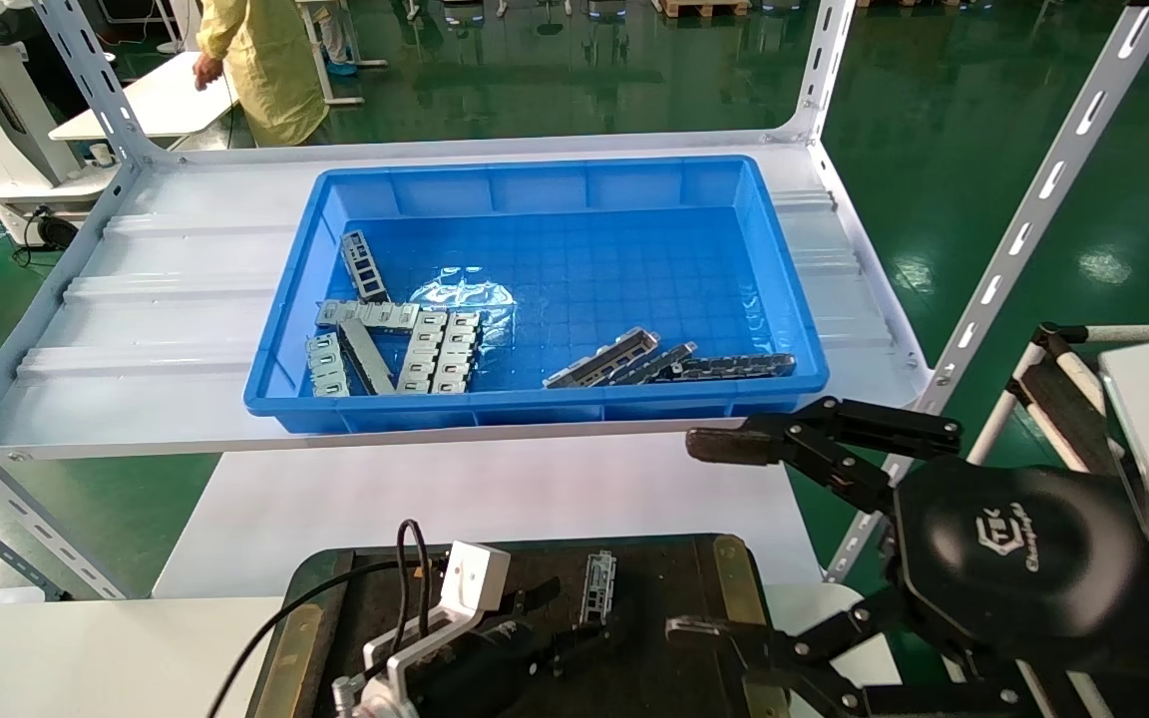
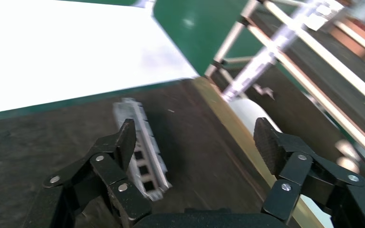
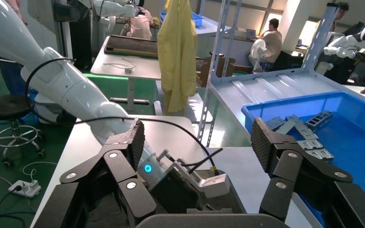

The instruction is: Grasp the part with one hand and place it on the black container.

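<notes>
1. The left claw point(image 2: 192, 137) stands wide open low over the black tray point(image 1: 654, 573) with nothing in its grip. One finger point(image 2: 123, 137) sits right beside the metal bar point(image 2: 140, 145), possibly brushing it; the other is also close to it, well short of the tray's brass edge strip point(image 2: 233, 135).
2. The bar lies flat on the felt, ladder face up, near the tray's far edge, free of the claw.
3. Judging from that, the placing looks done for this piece: it rests on the tray and has been let go. What seems left is for the left arm to lift clear.
4. The left arm reaches forward from the near edge of the tray, wrist low, fingers pointing toward the tray's right end.
5. The right claw point(image 1: 724, 538) also gapes wide and holds nothing, hanging at the tray's right end below the shelf, apparently idle.
6. More bars point(image 1: 395, 344) lie in the blue bin point(image 1: 535, 184) on the shelf beyond.
</notes>
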